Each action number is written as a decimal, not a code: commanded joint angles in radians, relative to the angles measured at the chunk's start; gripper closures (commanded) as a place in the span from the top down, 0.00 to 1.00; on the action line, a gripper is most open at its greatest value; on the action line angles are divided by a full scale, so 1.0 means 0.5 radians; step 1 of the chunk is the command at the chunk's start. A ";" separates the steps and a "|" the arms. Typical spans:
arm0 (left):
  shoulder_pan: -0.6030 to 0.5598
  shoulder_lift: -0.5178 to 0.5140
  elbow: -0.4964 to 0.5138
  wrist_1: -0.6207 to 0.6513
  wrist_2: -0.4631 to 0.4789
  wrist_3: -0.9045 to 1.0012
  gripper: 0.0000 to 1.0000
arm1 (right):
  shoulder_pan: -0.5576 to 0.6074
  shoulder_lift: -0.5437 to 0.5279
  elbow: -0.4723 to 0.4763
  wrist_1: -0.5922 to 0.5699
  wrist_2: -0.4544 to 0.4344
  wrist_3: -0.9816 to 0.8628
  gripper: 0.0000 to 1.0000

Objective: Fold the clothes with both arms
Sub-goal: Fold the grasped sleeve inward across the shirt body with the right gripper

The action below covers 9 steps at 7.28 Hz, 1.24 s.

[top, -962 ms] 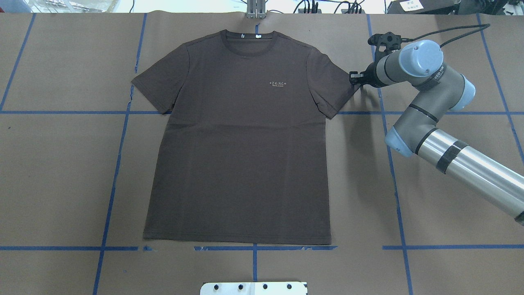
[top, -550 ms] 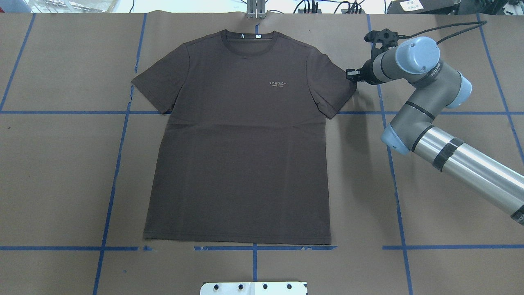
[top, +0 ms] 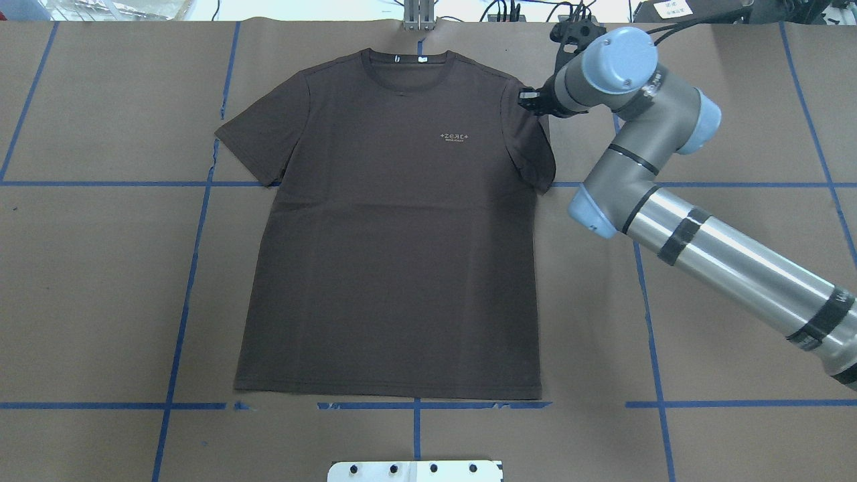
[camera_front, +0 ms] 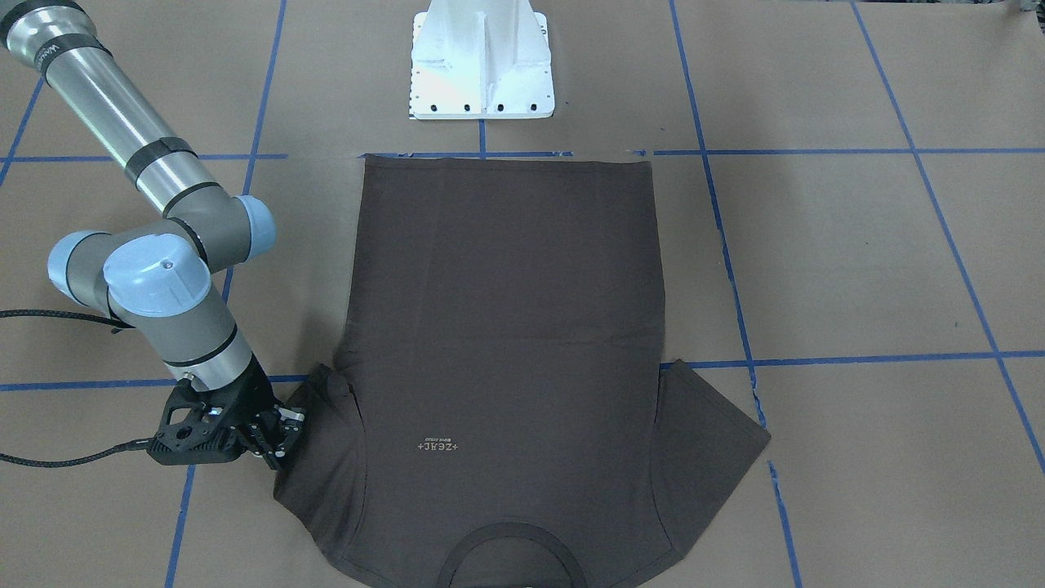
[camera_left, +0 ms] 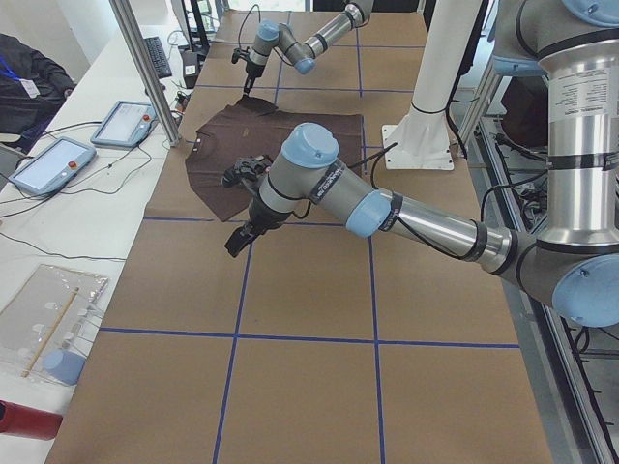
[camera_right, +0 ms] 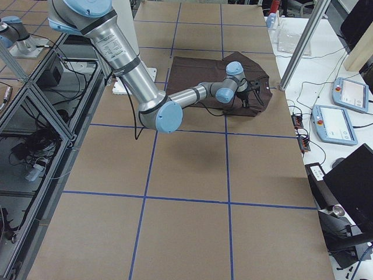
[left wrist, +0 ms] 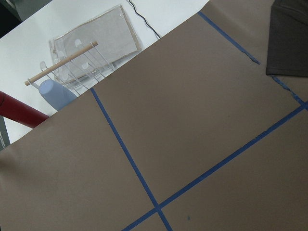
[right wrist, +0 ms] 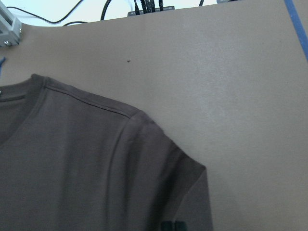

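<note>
T-shirt (top: 395,254), sleeve apparently pinched in right tool (top: 526,100)

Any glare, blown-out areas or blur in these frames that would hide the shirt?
Overhead: the strip along the top is washed out; the T-shirt is evenly lit. Front-facing: a bright highlight runs down the right arm. Left wrist: the white bench is overexposed. No obvious blur.

The table (top: 100,268) is covered edge to edge in brown paper and marked into a grid with blue tape lines (top: 100,406). A white bench (camera_left: 58,242) is set along one long edge, carrying two tablets (camera_left: 124,124) and cables. An aluminium post (camera_left: 145,72) is fitted at that edge.
</note>
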 commanded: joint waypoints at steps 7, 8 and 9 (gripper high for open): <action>0.003 -0.024 0.012 0.000 -0.003 -0.007 1.00 | -0.047 0.252 0.003 -0.312 -0.011 0.003 1.00; 0.015 -0.064 0.009 -0.036 0.000 -0.010 1.00 | 0.098 0.255 0.040 -0.404 0.247 -0.202 1.00; 0.046 -0.080 -0.003 -0.186 -0.033 -0.137 1.00 | 0.223 0.249 0.107 -0.562 0.417 -0.428 1.00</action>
